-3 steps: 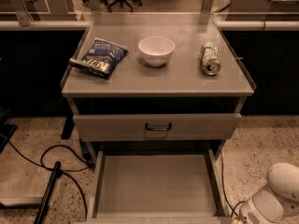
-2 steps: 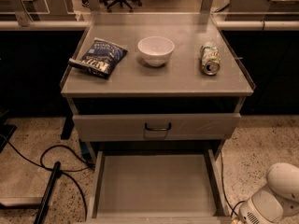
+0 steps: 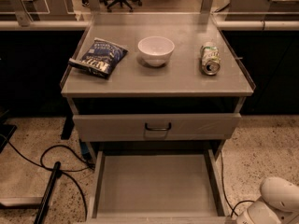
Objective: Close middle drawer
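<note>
The middle drawer [image 3: 154, 185] is pulled far out toward me below the shut top drawer [image 3: 117, 126], which has a dark bar handle [image 3: 158, 126]. The open drawer is grey metal and looks empty. Its front and handle are cut off by the bottom edge of the view. A white rounded part of my arm [image 3: 275, 202] shows at the bottom right, to the right of the open drawer. My gripper is out of view.
On the cabinet top [image 3: 187, 80] lie a blue chip bag [image 3: 99, 57], a white bowl [image 3: 156, 49] and a can on its side [image 3: 210, 59]. Black cables [image 3: 56, 157] and a dark pole [image 3: 46, 195] lie on the speckled floor at the left.
</note>
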You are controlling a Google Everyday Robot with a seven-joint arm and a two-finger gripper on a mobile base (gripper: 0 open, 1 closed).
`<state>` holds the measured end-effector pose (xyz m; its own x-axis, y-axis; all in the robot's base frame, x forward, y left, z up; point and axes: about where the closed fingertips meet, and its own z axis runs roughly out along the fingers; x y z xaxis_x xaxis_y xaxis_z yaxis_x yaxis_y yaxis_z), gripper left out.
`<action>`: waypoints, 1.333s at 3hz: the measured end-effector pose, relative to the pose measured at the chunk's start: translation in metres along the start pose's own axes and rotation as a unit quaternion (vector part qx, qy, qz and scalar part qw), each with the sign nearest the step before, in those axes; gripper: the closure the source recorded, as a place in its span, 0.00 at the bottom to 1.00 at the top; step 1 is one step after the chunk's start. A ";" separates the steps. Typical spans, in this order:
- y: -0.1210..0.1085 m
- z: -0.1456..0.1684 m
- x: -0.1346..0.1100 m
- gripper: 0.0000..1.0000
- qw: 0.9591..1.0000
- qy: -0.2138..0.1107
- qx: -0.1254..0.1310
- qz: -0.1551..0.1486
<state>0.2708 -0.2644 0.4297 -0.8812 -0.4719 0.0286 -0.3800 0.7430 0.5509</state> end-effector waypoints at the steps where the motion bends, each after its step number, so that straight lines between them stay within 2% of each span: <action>1: -0.009 0.007 -0.016 1.00 1.000 -0.013 -0.004 0.009; 2: -0.005 -0.021 -0.056 1.00 0.998 -0.056 0.016 -0.012; 3: -0.005 -0.021 -0.056 1.00 0.998 -0.056 0.016 -0.012; 4: -0.012 -0.010 -0.043 1.00 0.998 -0.053 0.009 0.022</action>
<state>0.3159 -0.2585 0.4303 -0.9218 -0.3859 -0.0370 -0.3441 0.7706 0.5364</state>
